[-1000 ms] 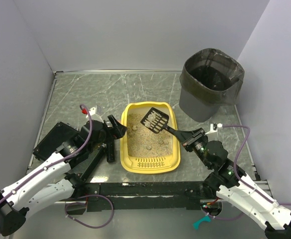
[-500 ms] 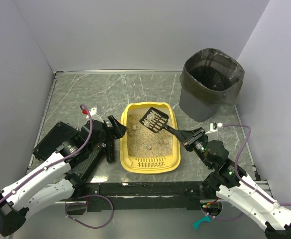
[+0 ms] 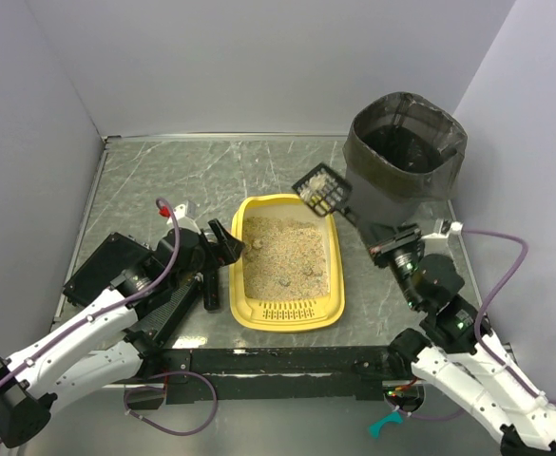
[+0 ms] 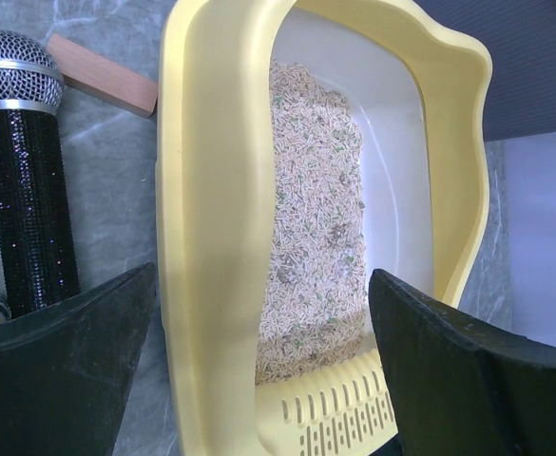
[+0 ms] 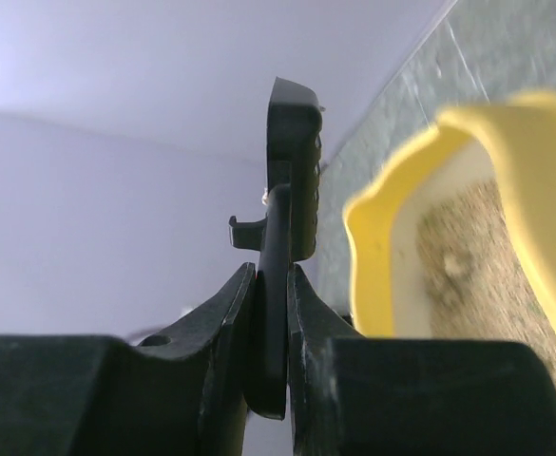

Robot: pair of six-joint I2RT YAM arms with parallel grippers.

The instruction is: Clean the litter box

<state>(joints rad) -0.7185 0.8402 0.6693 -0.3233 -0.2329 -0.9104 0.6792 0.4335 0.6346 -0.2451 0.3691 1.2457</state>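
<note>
Litter box (image 3: 236, 285), the yellow tray of beige granules, lay close to the near edge of the worktop (image 3: 163, 180), about midway along it, with its slotted grille end toward the arms. The left claw (image 3: 217, 266) stood wide apart beside the box's left wall. In the left wrist view that wall ran up between the two fingers, a placing that probably served to brace the tray against sliding, though contact could not be confirmed. The left arm reached in low from the near left corner, its forearm nearly flat to the worktop. A sparkly black microphone (image 4: 26, 190) and a small wooden block (image 4: 102, 87) lay just left of the box. The right claw (image 3: 377, 231) was clenched on the handle of a black slotted scoop (image 3: 323, 188), and the right wrist view showed the handle pinched between both fingers with the blade edge-on. The right arm rose from the near right corner, elbow bent, holding the scoop aloft between the box's far right corner and the lined grey bin (image 3: 392, 199) by the far right corner, apparently partway through a carry to dump. The scoop held some pale litter. A few darker clumps (image 3: 282, 282) sat in the litter, so more scooping seemed due.
</note>
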